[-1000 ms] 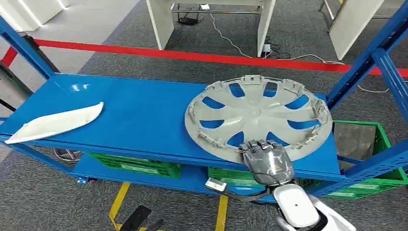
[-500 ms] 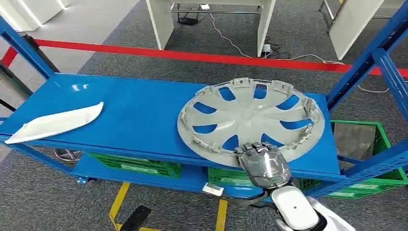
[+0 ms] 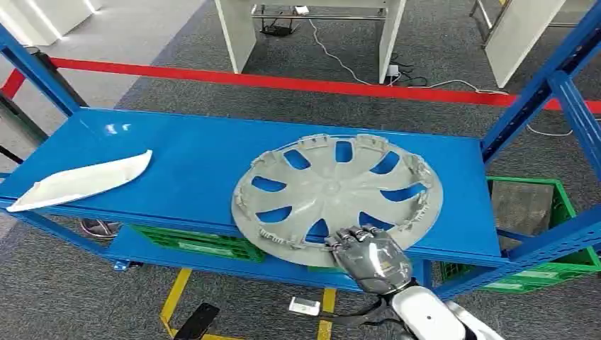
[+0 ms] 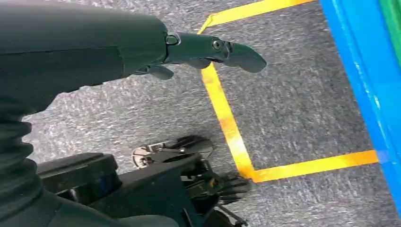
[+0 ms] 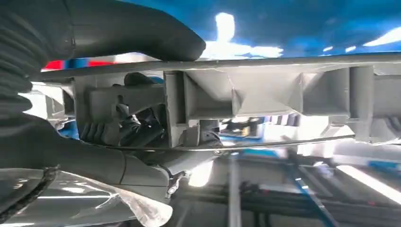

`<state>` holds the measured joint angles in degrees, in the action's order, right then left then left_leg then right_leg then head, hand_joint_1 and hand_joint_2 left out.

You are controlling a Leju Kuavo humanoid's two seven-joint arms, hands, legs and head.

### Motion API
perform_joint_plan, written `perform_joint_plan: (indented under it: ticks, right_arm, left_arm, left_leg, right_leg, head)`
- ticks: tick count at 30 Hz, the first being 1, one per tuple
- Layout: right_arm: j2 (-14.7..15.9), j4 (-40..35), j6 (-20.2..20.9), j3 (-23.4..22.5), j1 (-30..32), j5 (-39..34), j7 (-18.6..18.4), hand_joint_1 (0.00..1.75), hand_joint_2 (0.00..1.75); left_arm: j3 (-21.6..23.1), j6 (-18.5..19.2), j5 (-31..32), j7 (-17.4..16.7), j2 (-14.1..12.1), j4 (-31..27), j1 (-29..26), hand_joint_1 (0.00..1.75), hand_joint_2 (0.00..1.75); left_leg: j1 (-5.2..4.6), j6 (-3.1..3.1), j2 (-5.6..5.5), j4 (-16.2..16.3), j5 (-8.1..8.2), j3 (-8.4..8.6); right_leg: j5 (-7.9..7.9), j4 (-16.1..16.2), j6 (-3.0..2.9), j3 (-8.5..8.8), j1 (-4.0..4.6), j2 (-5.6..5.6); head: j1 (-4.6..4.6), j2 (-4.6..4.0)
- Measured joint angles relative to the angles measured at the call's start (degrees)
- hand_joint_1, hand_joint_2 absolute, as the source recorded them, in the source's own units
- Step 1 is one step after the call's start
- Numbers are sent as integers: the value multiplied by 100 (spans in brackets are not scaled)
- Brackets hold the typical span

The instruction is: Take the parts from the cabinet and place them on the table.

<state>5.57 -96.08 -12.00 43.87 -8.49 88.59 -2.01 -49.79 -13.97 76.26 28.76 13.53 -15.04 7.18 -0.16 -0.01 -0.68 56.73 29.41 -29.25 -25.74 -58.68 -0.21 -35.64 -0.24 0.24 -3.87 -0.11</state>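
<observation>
A round grey wheel cover (image 3: 333, 195) with several spoke openings lies on the blue shelf (image 3: 191, 163), its near rim past the shelf's front edge. My right hand (image 3: 368, 255) grips that near rim. In the right wrist view the thumb (image 5: 137, 33) lies under the wheel cover's rim (image 5: 265, 94) and the fingers (image 5: 127, 127) curl over it. A white curved panel (image 3: 78, 180) rests at the shelf's left end. My left hand (image 4: 198, 52) hangs over the floor, fingers apart and holding nothing.
Blue uprights (image 3: 546, 85) frame the rack on the right. Green crates (image 3: 538, 212) sit on the lower shelf. Yellow tape (image 3: 173, 297) marks the grey floor in front, and red tape (image 3: 283, 81) runs behind the rack. White table legs (image 3: 237, 32) stand beyond.
My right hand has pulled the wheel cover leftward and toward me, so its near rim now overhangs the shelf's front edge. The white panel has stayed put.
</observation>
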Motion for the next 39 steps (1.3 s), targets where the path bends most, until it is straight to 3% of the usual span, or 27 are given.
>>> perform_joint_plan:
  ticks: [4, 9, 39]
  right_arm:
    - [-26, -48, -41, -6, 163, -216, 374, 166, 175]
    - [-33, -114, -90, -6, 258, -356, 505, 166, 175]
    - [-70, -190, -90, -6, 269, -341, 477, 166, 175]
  left_arm:
    - [0, 0, 20, -85, -22, 0, -3, 0, 175]
    - [0, -24, 55, -190, -39, 0, -6, 0, 175]
    - [2, -46, 177, -730, -53, 0, -3, 0, 175]
  left_leg:
    - [0, 0, 0, 0, 0, -2]
    - [-1, 0, 0, 0, 0, -11]
    - [-1, 0, 0, 1, 0, -8]
  right_leg:
    - [0, 0, 0, 1, 0, -5]
    - [0, 0, 0, 3, -2, -4]
    - [0, 0, 0, 2, -2, -3]
  head:
    - [0, 0]
    - [0, 0]
    - [0, 0]
